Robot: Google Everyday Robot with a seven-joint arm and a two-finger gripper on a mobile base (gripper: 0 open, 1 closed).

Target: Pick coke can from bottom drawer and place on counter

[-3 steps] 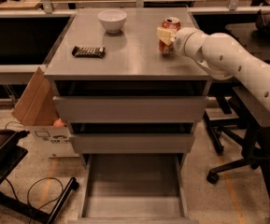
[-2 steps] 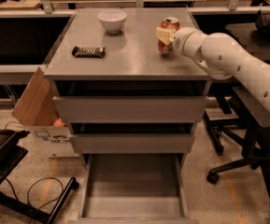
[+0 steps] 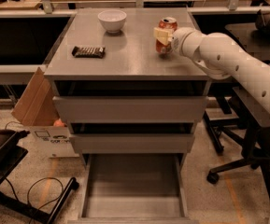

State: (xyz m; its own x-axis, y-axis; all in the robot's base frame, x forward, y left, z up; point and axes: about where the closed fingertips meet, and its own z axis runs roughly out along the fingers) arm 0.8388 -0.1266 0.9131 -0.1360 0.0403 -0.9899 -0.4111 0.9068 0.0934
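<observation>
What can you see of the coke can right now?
The coke can is a small red-orange metal cylinder with a silver lid and pale lettering. It stands upright near the right front of the grey counter, and its base looks to rest on the surface. The tool comes in from the right and covers its middle; whether it grips cannot be told. The bowl and snack bar lie well apart from it.

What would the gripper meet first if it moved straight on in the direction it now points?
The coke can, which sits right at the gripper on the counter. Beyond it, leftward, probably the white bowl, though depth is unclear.
</observation>
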